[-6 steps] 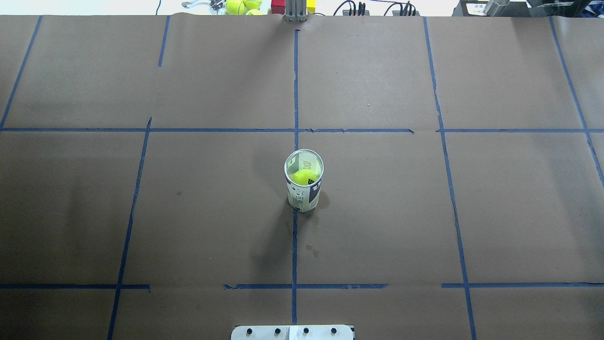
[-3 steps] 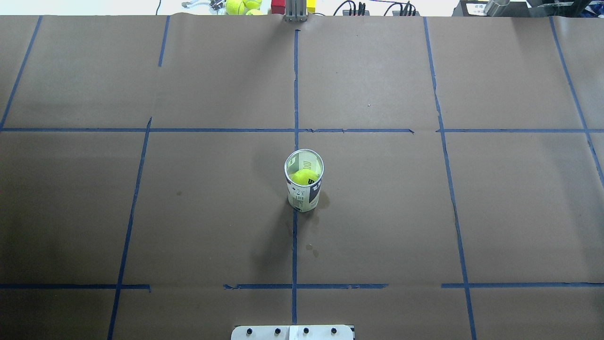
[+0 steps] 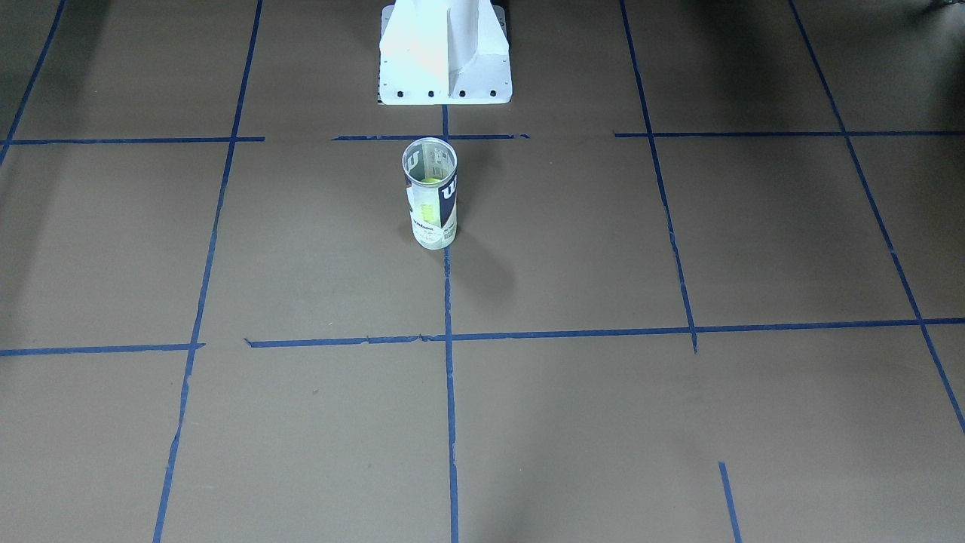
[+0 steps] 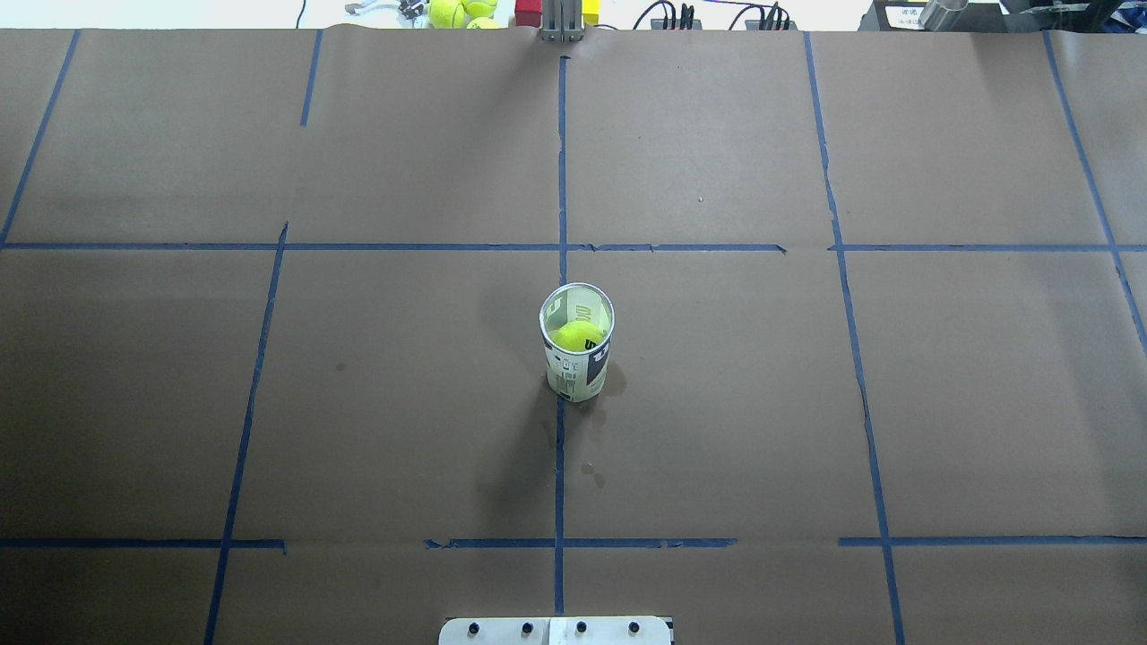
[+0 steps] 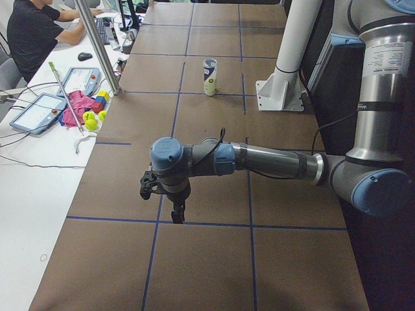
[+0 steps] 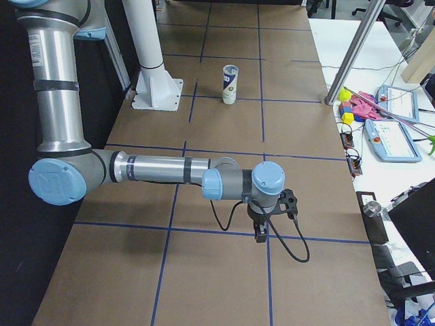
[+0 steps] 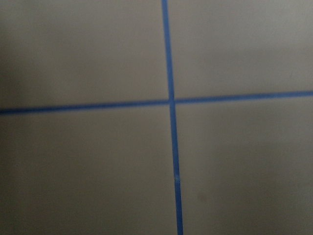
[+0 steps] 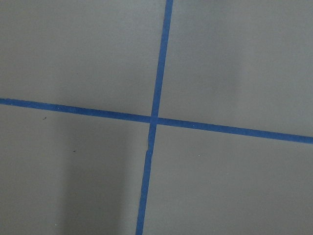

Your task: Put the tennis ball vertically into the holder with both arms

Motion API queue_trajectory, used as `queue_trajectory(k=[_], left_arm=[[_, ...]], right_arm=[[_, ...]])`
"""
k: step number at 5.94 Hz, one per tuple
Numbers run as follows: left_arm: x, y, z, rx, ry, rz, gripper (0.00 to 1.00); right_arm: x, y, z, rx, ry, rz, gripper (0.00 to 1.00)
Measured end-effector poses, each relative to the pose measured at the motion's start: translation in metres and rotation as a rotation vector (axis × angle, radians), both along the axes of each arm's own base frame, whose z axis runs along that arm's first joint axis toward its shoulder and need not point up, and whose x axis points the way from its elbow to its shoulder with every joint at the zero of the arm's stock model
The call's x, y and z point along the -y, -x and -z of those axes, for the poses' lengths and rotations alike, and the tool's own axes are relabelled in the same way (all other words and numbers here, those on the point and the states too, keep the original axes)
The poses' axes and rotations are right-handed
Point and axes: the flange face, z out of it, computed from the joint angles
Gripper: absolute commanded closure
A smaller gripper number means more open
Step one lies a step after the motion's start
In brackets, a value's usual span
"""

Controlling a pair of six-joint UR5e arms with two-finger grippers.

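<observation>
One fuzzy tennis ball (image 4: 580, 335) (round) inside clear cylindrical holder (image 4: 574, 372).

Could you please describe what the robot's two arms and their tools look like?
Both the left arm and right arm are silver tubes with grey joints and light-blue round caps. The left tool and right tool are black, with a black cable looping by each wrist.

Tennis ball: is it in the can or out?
In. The tennis ball sits inside the upright holder, visible through its open top.
</observation>
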Motion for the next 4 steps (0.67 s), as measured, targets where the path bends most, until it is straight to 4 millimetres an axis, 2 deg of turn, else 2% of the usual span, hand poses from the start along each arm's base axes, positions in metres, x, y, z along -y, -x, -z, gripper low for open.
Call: queue_trajectory(k=[1, 3, 4], left_arm=[[-0.016, -0.002, -0.014, -0.017, -0.015, 0.000, 0.00], [-0.031, -0.009, -0.038, -0.113, -0.018, 0.006, 0.00], [-0.035, -0.011, -0.042, -0.128, -0.027, 0.006, 0.00]], right_arm=[[0.001, 0.011, 0.000, -0.004, 0.017, 0.023, 0.00], [-0.001, 0.019, 0.004, 0.010, 0.016, 0.040, 0.00], [-0.011, 0.019, -0.001, 0.034, 0.026, 0.039, 0.00]])
